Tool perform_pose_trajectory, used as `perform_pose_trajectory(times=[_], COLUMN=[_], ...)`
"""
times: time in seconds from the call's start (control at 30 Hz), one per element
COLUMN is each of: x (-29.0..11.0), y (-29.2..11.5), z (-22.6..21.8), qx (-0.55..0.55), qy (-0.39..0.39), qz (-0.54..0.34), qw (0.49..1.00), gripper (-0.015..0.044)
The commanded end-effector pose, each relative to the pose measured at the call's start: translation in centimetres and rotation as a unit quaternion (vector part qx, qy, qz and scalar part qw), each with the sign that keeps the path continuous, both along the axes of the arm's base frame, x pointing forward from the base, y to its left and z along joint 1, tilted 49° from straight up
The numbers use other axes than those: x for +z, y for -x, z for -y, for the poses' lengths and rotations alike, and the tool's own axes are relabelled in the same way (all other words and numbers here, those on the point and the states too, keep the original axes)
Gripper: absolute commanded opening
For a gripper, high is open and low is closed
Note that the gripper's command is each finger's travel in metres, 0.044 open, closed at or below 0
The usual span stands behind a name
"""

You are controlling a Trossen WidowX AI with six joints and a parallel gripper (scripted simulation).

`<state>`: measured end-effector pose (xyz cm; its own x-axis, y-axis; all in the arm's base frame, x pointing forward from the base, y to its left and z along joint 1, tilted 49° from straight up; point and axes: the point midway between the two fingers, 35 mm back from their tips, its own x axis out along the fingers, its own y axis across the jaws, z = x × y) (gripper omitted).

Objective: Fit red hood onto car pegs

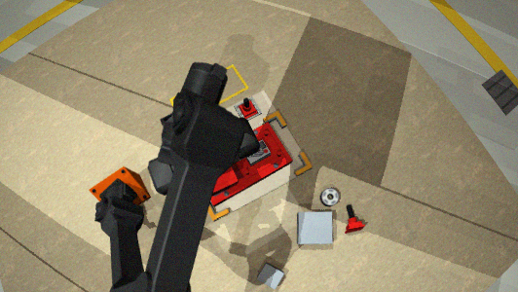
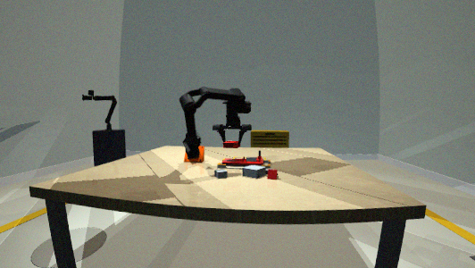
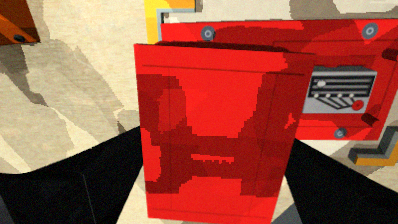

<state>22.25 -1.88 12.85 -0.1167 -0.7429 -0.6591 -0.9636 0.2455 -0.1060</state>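
Far left of the exterior view: a dark pedestal (image 2: pixel 108 146) off the table carries a small camera arm (image 2: pixel 105 104).

Left of centre: the orange base (image 1: pixel 122 181) of the arm (image 1: pixel 195 161) sits on the table (image 2: pixel 134 196). The arm reaches right, over the jig.

Centre: the gripper (image 2: pixel 231 135) hangs above the car, jaws clamped on the hood (image 3: pixel 215 130). Exterior view shows the hood lifted off the table, well above the chassis (image 1: pixel 263 167). Wrist view: the hood fills the middle of the frame, black fingers at lower left and lower right against its sides. The hood covers the left part of the red deck.

Right of the hood in the wrist view: the grey engine (image 3: pixel 341 91) sits uncovered on the deck, with three grey screw heads visible around it. Orange corner brackets (image 1: pixel 304 164) edge the jig.

Behind the car in the exterior view: a yellow sign (image 2: pixel 270 138), its writing too blurred to read.

Lower right of the top view: a wheel (image 1: pixel 330 197), a grey block (image 1: pixel 315 227), a red piece with a black stick (image 1: pixel 353 221), and a smaller grey block (image 1: pixel 271 275) lie on the table.

No brand or legible label anywhere.
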Motion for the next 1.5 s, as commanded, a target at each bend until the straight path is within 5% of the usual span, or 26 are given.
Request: perform_pose_trajectory(times=[0.0,0.73,1.47], x=[0.3,0.4,0.6], y=[-0.2,-3.0,-6.3], z=[-0.3,0.1,0.6], qx=[-0.002,-0.147,-0.305], qy=[-0.002,0.026,0.053], qz=[0.003,0.168,0.348], qw=[1.0,0.974,0.885], gripper=[0.0,0.0,0.0])
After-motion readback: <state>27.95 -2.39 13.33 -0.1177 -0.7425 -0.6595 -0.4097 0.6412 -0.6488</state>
